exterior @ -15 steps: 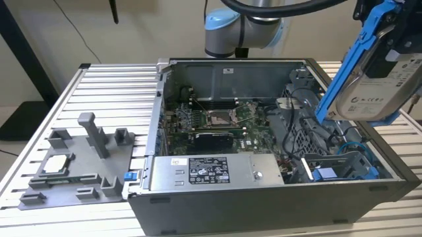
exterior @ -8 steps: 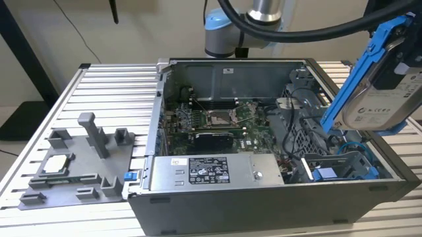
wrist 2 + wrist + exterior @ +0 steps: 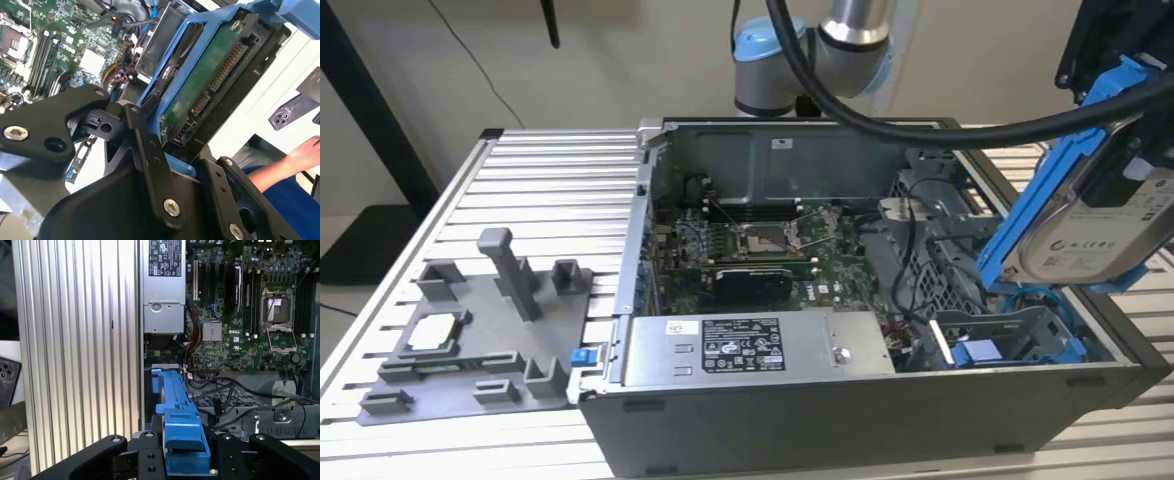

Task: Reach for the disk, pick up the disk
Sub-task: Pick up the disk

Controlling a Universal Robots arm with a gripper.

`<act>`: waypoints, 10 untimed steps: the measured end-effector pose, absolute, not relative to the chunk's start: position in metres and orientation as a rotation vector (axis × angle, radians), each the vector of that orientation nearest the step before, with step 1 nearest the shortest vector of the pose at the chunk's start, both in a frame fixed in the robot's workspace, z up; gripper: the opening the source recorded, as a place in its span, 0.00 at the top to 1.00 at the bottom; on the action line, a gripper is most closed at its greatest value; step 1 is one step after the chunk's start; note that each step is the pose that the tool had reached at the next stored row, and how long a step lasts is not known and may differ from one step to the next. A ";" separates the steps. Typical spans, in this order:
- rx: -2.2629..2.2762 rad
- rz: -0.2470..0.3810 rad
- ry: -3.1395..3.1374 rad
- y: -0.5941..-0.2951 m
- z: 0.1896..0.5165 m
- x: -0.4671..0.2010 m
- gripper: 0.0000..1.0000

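The disk (image 3: pixel 1105 222) hangs tilted on edge above the open computer case's right end in the exterior view, its silver face and white label showing inside its blue bracket (image 3: pixel 1027 200). My gripper (image 3: pixel 1137 150) is shut on it from above. In the second wrist view the disk (image 3: pixel 210 75) shows its green circuit board and connectors, clamped between black fingers (image 3: pixel 146 150). The first wrist view looks along the blue bracket (image 3: pixel 177 410), which sits between my gripper's (image 3: pixel 186 456) jaws.
The open case (image 3: pixel 854 410) holds a motherboard (image 3: pixel 761 240), a grey labelled power supply box (image 3: pixel 747 345) and a blue drive bay (image 3: pixel 1007 345) below the disk. A grey fixture (image 3: pixel 467 340) with a small square chip lies left. A person's arm (image 3: pixel 300 155) is nearby.
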State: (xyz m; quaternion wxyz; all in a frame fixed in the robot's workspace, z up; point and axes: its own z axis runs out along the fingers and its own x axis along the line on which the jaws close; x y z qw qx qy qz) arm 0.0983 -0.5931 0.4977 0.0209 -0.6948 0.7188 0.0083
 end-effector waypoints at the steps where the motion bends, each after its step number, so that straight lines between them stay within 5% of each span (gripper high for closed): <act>1: -2.154 0.026 2.229 -0.593 0.496 0.099 1.00; 10: -2.152 0.025 2.230 -0.594 0.479 0.100 1.00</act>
